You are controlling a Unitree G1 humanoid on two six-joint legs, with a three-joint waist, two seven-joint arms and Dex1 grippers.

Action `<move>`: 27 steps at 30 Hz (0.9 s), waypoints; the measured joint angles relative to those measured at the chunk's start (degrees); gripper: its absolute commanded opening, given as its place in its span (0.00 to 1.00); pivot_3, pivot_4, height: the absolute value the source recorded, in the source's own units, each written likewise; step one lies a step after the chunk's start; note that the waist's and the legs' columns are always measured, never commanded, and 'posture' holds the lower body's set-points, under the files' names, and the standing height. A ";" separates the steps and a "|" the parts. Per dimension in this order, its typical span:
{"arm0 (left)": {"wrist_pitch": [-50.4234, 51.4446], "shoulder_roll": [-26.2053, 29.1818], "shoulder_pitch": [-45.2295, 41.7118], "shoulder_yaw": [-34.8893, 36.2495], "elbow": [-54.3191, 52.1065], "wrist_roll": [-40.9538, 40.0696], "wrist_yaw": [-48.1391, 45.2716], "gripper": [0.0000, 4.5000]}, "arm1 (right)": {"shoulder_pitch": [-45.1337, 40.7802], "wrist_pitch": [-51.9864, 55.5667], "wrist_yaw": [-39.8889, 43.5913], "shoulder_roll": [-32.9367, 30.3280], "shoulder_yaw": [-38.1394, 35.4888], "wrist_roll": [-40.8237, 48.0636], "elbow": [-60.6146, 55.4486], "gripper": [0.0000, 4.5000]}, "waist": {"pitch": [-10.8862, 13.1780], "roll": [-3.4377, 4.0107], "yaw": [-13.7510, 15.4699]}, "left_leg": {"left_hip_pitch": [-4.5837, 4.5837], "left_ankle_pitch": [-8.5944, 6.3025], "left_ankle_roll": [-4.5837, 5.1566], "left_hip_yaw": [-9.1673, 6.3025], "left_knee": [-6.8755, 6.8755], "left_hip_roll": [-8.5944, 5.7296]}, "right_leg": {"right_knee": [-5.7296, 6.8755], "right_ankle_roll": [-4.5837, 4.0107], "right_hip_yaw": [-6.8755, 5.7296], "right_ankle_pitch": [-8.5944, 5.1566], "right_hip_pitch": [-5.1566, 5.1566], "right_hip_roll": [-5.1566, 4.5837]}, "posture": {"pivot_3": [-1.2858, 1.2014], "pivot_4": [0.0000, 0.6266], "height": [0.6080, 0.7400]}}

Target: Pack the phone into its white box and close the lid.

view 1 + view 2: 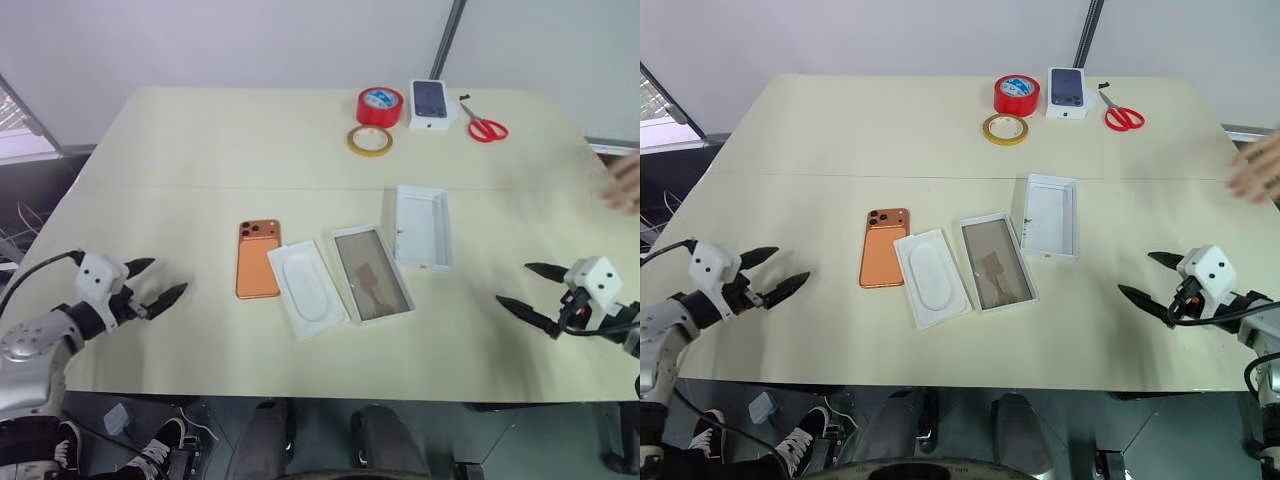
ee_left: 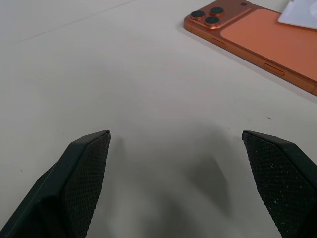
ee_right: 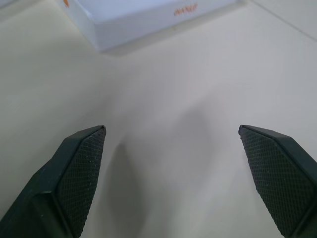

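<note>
Two grippers hover low over the near edge of the table (image 1: 200, 140), one at each side, and neither holds anything — the left gripper (image 1: 153, 281) and the right gripper (image 1: 532, 290) both have their black fingers spread wide, tips aimed inward toward the middle. That stance reads as a ready pose, with the work laid out between them and no step of the packing begun.

Just ahead of the left gripper and nearest to it lies the phone (image 1: 258, 259), back up, its three lenses at the far end, so it would be that arm's natural first pick. Beside the phone, further from the left gripper, the white insert (image 1: 306, 288) lies loose with its oval recess up, then the white box (image 1: 372, 272), open and greyish inside. The lid (image 1: 422, 227) rests hollow side up, closest to the right gripper, with small orange writing on its side wall that I cannot read.

Far beyond both grippers sit yellow tape (image 1: 369, 140), red tape (image 1: 380, 105), a printed phone box (image 1: 431, 104) and red scissors (image 1: 484, 124). A person's hand (image 1: 625, 184) shows beyond the right gripper.
</note>
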 measured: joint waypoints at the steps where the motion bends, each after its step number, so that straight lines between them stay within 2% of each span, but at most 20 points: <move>1: 0.00 0.00 0.01 0.00 0.00 0.00 -0.01 0.99 | 0.02 -0.01 0.00 0.00 0.00 0.00 0.05 1.00 | 0.00 0.00 0.01 | 0.00 0.00 0.00 0.00 0.00 0.00 | 0.00 0.00 0.00 0.00 0.00 0.00 | 0.52 0.24 1.00; 27: 1.02 -0.23 0.04 -0.19 -2.30 -0.91 -2.23 0.99 | -0.04 -0.42 -0.14 0.01 0.01 -0.04 0.37 1.00 | -0.02 0.03 -0.04 | 0.00 0.00 0.00 0.00 -0.02 0.00 | -0.01 0.00 0.00 0.00 -0.01 -0.01 | 0.52 0.24 1.00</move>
